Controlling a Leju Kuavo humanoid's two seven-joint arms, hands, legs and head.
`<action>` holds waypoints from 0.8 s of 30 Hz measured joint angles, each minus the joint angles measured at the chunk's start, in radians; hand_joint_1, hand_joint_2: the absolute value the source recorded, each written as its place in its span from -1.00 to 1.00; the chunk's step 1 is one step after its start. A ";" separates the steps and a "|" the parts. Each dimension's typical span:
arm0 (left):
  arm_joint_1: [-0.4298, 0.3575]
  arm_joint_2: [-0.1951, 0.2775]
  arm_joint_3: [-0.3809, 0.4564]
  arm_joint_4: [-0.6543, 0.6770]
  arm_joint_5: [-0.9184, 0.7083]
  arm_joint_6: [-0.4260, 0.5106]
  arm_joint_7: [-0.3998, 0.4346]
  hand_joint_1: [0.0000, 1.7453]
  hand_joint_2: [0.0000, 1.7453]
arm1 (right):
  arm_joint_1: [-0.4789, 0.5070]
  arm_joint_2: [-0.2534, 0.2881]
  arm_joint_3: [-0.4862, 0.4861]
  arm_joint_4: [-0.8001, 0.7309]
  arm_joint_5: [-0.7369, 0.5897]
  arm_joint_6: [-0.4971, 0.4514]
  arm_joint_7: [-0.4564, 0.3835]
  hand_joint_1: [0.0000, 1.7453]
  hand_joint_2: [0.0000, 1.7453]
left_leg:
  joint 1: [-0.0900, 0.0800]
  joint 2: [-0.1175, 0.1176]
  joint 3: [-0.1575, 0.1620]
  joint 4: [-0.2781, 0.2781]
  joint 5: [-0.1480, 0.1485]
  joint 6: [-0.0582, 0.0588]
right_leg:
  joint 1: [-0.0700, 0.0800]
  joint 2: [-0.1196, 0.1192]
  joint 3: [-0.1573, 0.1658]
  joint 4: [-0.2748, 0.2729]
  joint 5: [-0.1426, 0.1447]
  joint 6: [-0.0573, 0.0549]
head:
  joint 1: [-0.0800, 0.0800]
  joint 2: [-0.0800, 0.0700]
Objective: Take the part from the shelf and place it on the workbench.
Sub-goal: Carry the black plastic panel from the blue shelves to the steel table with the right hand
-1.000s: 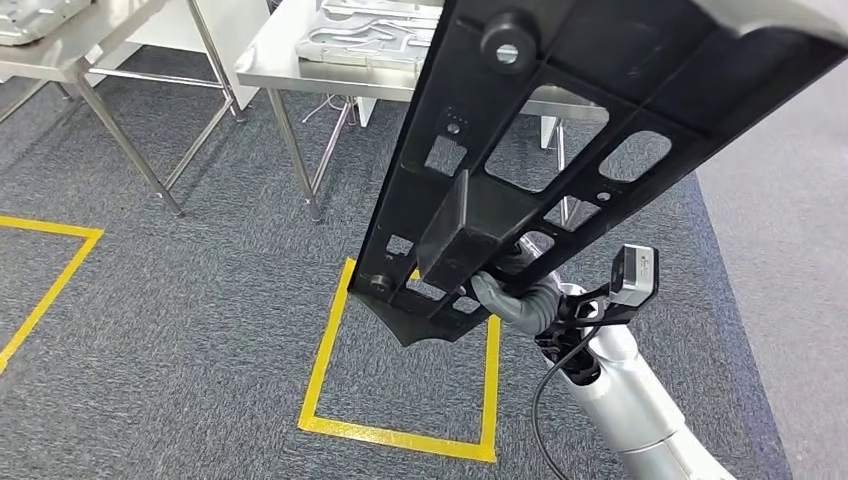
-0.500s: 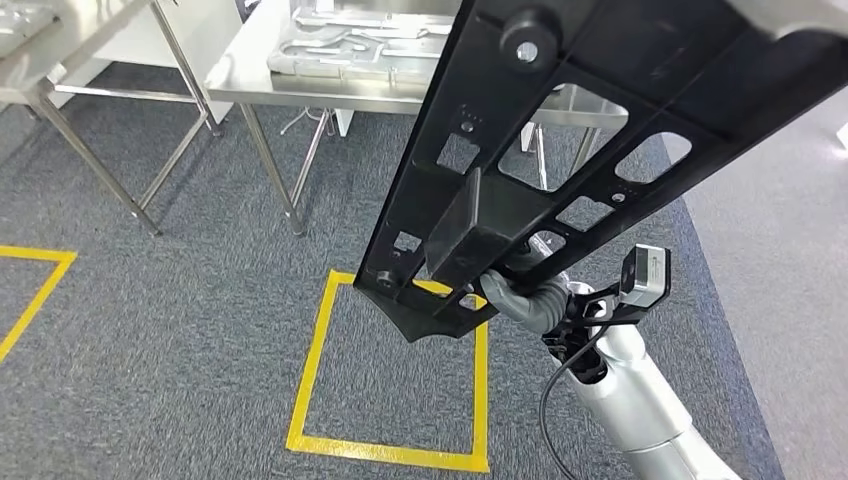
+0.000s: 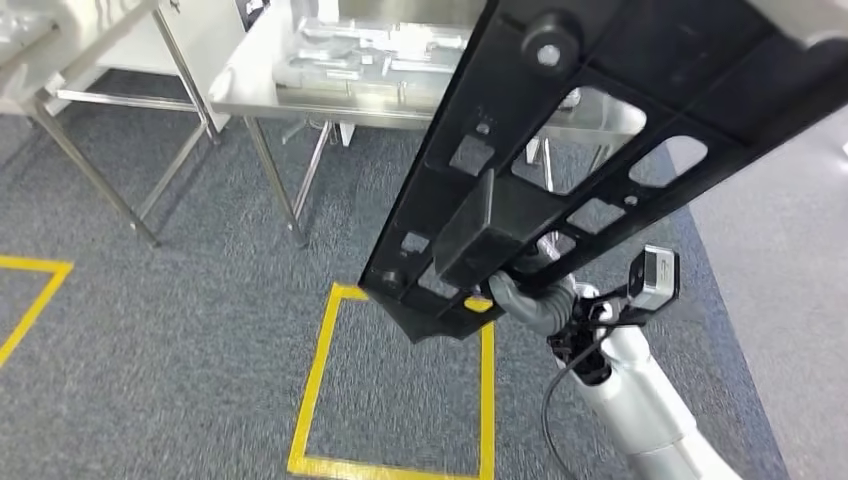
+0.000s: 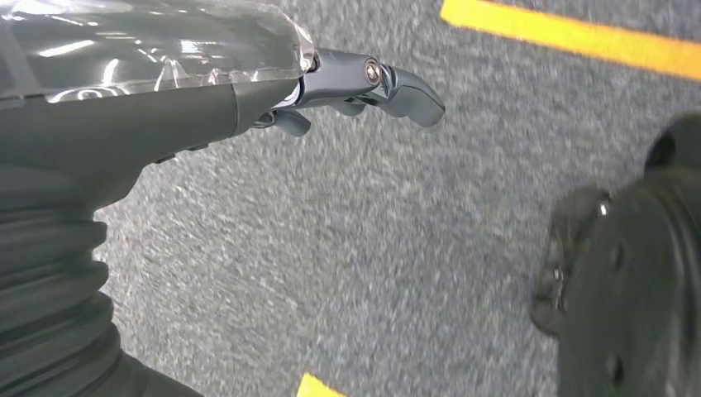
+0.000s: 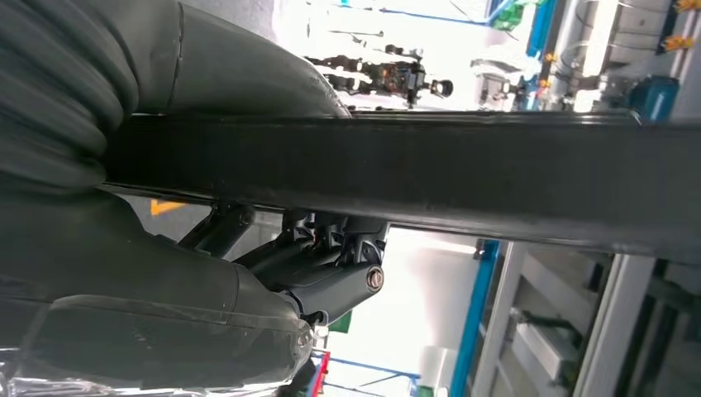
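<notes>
The part (image 3: 600, 150), clamped in the right robot hand (image 3: 530, 295), is riding high over the carpet, long axis slanting from the hand up and away. The table (image 3: 330, 95) is drawing nearer than a second ago, so the carry is progressing. Left robot hand (image 4: 364, 83) is hanging, fingers apart, holding nothing.

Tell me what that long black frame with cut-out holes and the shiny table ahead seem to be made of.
The long black frame with cut-out holes looks like moulded plastic: matte black, with ribs and rounded openings. The shiny table appears to be stainless steel: silvery, reflective top and thin metal legs.
</notes>
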 joint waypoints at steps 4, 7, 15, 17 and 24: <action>-0.005 0.001 -0.004 0.000 -0.004 -0.001 -0.003 -1.00 1.00 | -0.004 -0.005 -0.008 -0.003 -0.005 0.000 -0.003 1.00 1.00 | 0.002 0.001 -0.011 0.072 0.016 -0.023 | -0.002 0.010 0.043 -0.019 -0.025 -0.025 | 0.000 0.000; -0.008 0.001 -0.009 0.000 -0.007 -0.002 -0.005 -1.00 1.00 | -0.005 -0.008 -0.010 -0.004 -0.007 0.000 -0.009 1.00 1.00 | 0.006 0.000 -0.132 0.243 -0.016 -0.033 | -0.004 0.013 0.081 -0.026 -0.051 -0.035 | 0.000 0.000; 0.005 0.007 -0.016 0.000 -0.009 -0.001 -0.006 -1.00 1.00 | 0.000 -0.011 -0.009 -0.003 -0.009 0.003 -0.014 1.00 1.00 | 0.000 -0.001 -0.214 0.050 0.135 -0.020 | -0.001 0.027 0.193 -0.026 -0.154 -0.017 | 0.000 0.000; 0.003 0.007 -0.016 0.000 -0.013 -0.002 -0.006 -1.00 1.00 | -0.003 -0.011 -0.009 -0.003 -0.010 0.002 -0.013 1.00 1.00 | -0.002 -0.002 -0.200 0.035 0.149 -0.003 | 0.001 0.030 0.204 -0.018 -0.159 -0.004 | 0.000 0.000; 0.001 0.008 -0.016 0.000 -0.018 -0.001 -0.008 -1.00 1.00 | -0.006 -0.012 -0.011 -0.008 -0.015 0.000 -0.015 1.00 1.00 | 0.002 -0.005 -0.111 0.013 0.091 0.022 | -0.011 0.012 0.007 0.258 -0.234 0.027 | 0.000 0.000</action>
